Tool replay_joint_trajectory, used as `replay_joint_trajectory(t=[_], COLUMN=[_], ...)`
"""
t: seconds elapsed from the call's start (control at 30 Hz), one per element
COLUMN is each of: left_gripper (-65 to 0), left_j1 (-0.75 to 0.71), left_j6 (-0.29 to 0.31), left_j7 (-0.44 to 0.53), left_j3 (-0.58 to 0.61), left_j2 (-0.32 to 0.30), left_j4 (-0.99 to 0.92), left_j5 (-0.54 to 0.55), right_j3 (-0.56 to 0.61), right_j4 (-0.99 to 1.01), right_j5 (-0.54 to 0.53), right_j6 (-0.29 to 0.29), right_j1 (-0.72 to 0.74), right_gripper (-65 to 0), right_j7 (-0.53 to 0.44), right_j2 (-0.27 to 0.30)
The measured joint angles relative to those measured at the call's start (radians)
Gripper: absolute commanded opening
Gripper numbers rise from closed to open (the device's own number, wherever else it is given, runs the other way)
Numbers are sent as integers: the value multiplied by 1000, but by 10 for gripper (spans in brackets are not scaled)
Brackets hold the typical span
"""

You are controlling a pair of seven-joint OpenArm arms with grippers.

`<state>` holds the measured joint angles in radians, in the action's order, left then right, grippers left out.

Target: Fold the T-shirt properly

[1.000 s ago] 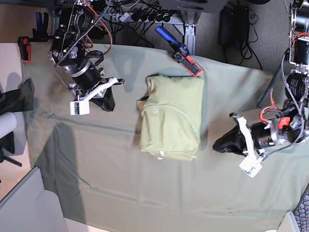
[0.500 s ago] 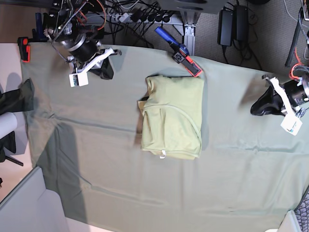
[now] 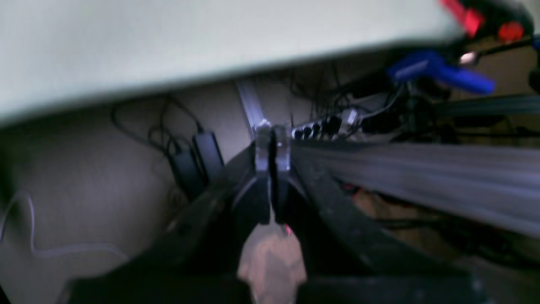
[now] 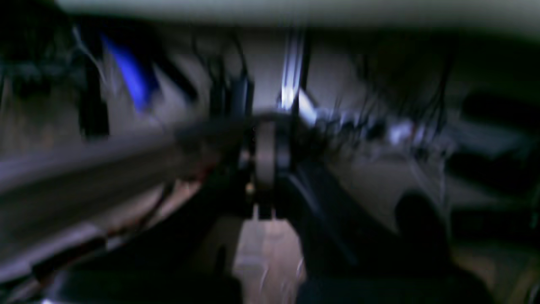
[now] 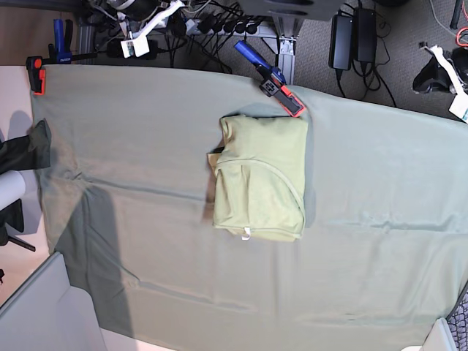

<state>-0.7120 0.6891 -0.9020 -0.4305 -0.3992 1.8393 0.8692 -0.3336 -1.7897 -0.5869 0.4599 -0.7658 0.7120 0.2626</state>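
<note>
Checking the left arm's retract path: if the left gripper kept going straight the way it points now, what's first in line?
Probably the black power bricks and cables on the floor beyond the tablecloth edge. The left gripper is shut and points past the table; blur leaves depth unclear.

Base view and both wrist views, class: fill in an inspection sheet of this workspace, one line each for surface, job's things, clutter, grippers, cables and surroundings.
Surface: dull grey-green tablecloth covers the table, lightly creased.
Job's things: pale yellow-green cotton T-shirt lies folded into a compact rectangle near the far edge, with nothing gripping it.
Clutter: blue-handled clamp with red and black jaws bites the far cloth edge beside the shirt; red and black clamp at the far corner.
Grippers: left gripper shut, empty; right gripper shut, empty; both off the cloth beyond the far edge.
Cables: tangle of black leads and a power strip behind the table.
Surroundings: two black power bricks on grey carpet.
</note>
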Motion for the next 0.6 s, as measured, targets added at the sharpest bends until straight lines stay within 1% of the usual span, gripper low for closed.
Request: replay_joint_trajectory(t=[0.1, 0.2, 0.33, 0.47, 0.6], left_gripper=[-650, -650, -650, -650, -650], left_j1=[-9, -9, -8, 13, 92], left_j6=[0, 0, -3, -123, -217], left_j7=[23, 42, 106, 159, 170], left_j3=[0, 6, 53, 162, 315], left_j2=[0, 0, 0, 0, 1], left_j4=[-64, -174, -331, -487, -643], left_j5=[-50, -110, -220, -354, -449], right_j3=[0, 0, 0, 0, 1], right_j4=[34, 98, 222, 374, 537], right_j5=[-4, -11, -1, 11, 8], right_j6=[0, 0, 0, -1, -2], right_j1=[-19, -12, 5, 65, 146], right_gripper=[-650, -650, -650, -650, -650], right_j7=[-10, -17, -17, -18, -23], right_j2=[1, 0, 0, 0, 0])
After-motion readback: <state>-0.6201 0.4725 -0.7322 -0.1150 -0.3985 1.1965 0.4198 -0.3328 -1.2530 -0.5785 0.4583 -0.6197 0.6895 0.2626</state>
